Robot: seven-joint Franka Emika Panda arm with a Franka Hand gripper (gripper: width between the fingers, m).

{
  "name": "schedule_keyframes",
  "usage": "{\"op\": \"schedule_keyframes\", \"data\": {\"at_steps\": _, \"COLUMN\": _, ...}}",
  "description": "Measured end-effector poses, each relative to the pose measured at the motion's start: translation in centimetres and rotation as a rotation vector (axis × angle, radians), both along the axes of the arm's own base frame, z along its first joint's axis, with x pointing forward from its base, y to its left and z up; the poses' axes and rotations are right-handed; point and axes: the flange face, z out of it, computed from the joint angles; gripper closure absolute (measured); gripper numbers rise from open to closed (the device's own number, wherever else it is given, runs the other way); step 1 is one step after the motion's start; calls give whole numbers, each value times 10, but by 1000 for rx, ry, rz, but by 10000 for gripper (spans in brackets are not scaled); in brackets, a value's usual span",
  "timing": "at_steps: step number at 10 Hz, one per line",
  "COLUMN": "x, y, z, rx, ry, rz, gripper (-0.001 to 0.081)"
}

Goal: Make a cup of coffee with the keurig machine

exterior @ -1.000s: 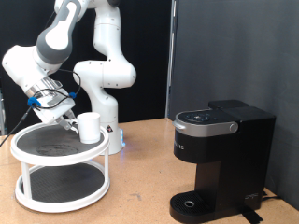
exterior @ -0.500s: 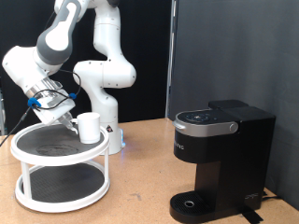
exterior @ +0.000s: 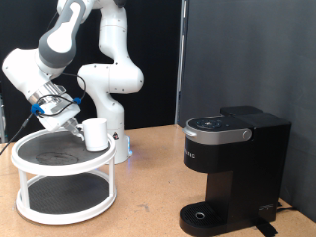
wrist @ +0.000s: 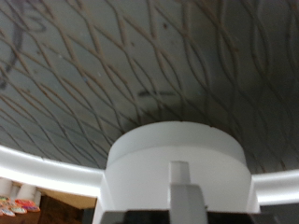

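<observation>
The cup (exterior: 96, 133), a plain white mug, is at the right edge of the top tier of a round two-tier shelf (exterior: 39, 168) on the exterior view's left. My gripper (exterior: 83, 128) reaches it from the left and is shut on its handle. In the wrist view the cup (wrist: 177, 154) fills the lower middle, with its handle between my fingertips and the patterned shelf top behind it. The keurig machine (exterior: 232, 163), black with its lid down, stands on the table at the exterior view's right, well apart from the cup.
The robot's white base (exterior: 111, 99) stands just behind the shelf. A small blue light glows at the foot of the base. Bare wooden table (exterior: 148, 197) lies between the shelf and the machine. A black backdrop is behind.
The cup and gripper have shifted very slightly to the exterior view's right. The gripper has closed. The shelf has turned slightly. Nothing else has moved.
</observation>
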Motion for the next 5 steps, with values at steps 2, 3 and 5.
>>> {"op": "schedule_keyframes", "data": {"at_steps": 2, "x": -2, "y": 2, "z": 14, "rx": 60, "ry": 7, "rz": 15, "gripper": 804}}
{"op": "schedule_keyframes", "data": {"at_steps": 3, "x": -4, "y": 1, "z": 21, "rx": 73, "ry": 14, "rz": 22, "gripper": 804}}
{"op": "schedule_keyframes", "data": {"at_steps": 5, "x": -9, "y": 1, "z": 33, "rx": 66, "ry": 31, "rz": 61, "gripper": 804}}
